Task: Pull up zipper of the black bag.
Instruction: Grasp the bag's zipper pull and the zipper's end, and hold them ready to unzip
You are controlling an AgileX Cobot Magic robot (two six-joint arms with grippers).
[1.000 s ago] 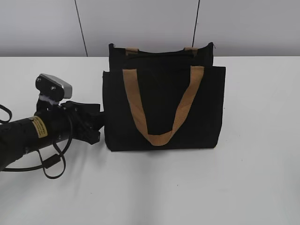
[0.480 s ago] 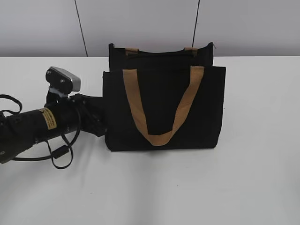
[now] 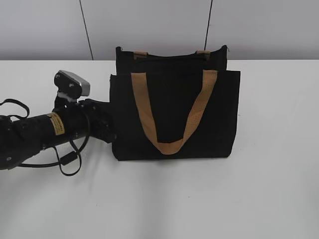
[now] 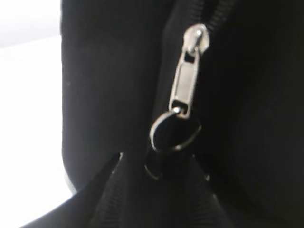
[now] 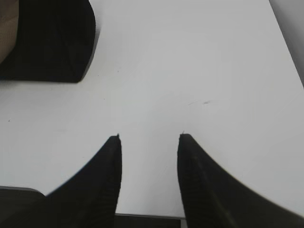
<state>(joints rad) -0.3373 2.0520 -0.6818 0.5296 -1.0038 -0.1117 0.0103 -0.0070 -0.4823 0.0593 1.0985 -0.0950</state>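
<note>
The black bag [image 3: 172, 107] stands upright on the white table with tan handles [image 3: 169, 146]. My left gripper [image 3: 107, 127] is pressed against the bag's left side. In the left wrist view the zipper's silver pull tab [image 4: 185, 80] and its ring [image 4: 175, 131] hang on the black zip line, just beyond my left gripper's [image 4: 159, 159] dark fingertips. The fingers stand apart, open, with the ring near the gap between them. My right gripper [image 5: 149, 137] is open and empty over bare table. A bag corner [image 5: 47, 42] lies far ahead on its left.
The white table [image 3: 269, 189] spreads around the bag. A grey wall [image 3: 149, 25] stands behind it. The left arm's cable loop [image 3: 70, 159] hangs from the arm. The right arm is out of the exterior view.
My left arm has moved right, bringing the gripper up against the bag's left side. The bag has not visibly moved.
</note>
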